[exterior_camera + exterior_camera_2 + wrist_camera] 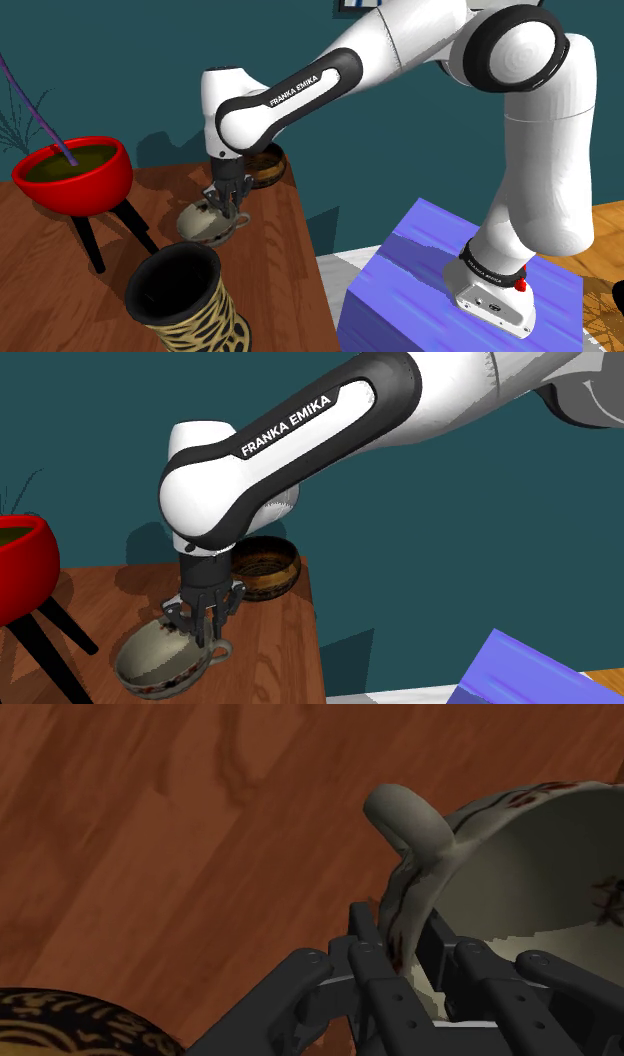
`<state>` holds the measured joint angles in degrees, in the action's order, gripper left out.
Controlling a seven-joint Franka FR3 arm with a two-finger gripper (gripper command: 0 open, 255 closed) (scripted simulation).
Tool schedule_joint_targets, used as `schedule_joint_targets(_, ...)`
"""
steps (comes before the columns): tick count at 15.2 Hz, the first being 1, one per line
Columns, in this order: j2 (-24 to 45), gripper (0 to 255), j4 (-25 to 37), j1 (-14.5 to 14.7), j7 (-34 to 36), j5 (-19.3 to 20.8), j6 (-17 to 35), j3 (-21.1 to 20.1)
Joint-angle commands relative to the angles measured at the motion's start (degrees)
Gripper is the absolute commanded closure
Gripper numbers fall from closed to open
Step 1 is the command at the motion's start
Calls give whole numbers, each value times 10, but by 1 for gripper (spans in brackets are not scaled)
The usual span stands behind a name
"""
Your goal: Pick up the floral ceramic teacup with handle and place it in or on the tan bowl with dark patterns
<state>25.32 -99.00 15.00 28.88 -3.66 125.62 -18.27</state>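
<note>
Teacup (158, 658) x1, prob. in pincer (204, 622).

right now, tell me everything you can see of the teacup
The teacup is wide and shallow, off-white with dark red markings, greyish inside, glossy like ceramic. A looped handle sticks out by the rim. It is tilted above the wooden table. The tool is shut on its wall beside the handle, one finger inside, one outside. Whether its base touches the table is unclear.
</note>
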Motion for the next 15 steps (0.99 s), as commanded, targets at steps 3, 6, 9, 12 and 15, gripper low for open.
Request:
schedule_joint_targets(3, -14, 255, 10, -2, 2, -3, -23, -2)
schedule_joint_targets(6, -23, 255, 21, -3, 3, -5, -43, -3)
schedule_joint_targets(9, -32, 255, 32, -3, 5, -6, -62, -4)
schedule_joint_targets(12, -39, 255, 46, -4, 7, -7, -82, -5)
schedule_joint_targets(15, -45, 255, 60, -5, 9, -8, -103, -6)
